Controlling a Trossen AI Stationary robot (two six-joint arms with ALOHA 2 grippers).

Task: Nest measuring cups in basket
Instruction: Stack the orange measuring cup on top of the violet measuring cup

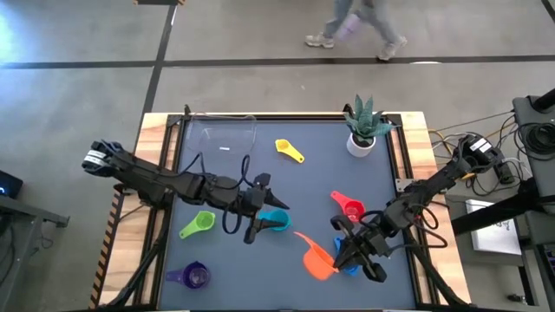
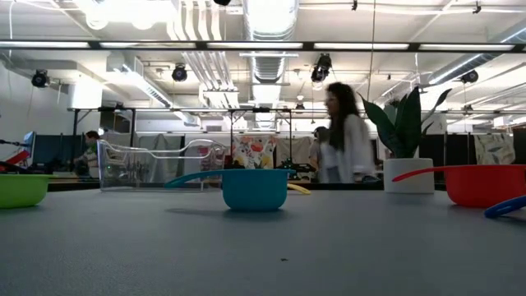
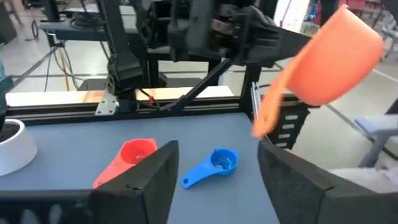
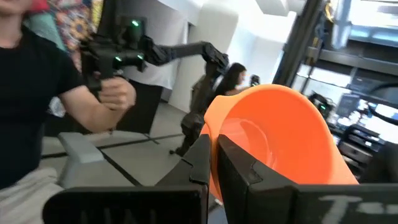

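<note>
My right gripper (image 1: 342, 251) (image 4: 214, 149) is shut on the orange measuring cup (image 1: 317, 258) (image 3: 336, 56), which it holds up over the table's near right part. My left gripper (image 1: 264, 208) (image 3: 217, 149) hangs open above mid-table with nothing between its fingers. The light blue cup (image 1: 276, 221) (image 2: 255, 189) stands upright on its base just beside and below it. On the table also lie the red cup (image 1: 349, 206), blue cup (image 3: 214, 165), green cup (image 1: 198, 225), purple cup (image 1: 191, 276) and yellow cup (image 1: 289, 150). The clear basket (image 1: 221, 130) (image 2: 156, 164) stands at the far left. My right gripper pinches the orange cup's bowl wall at the rim (image 4: 214, 177), with one finger inside the bowl and one outside. The cup is lifted clear of the table and tilted. Its handle (image 3: 267, 118) hangs down below the bowl.
A white pot with a spiky green plant (image 1: 364, 130) stands at the far right. The blue cup lies right under my right gripper, and the red cup lies just beyond it. People show in the room behind the table.
</note>
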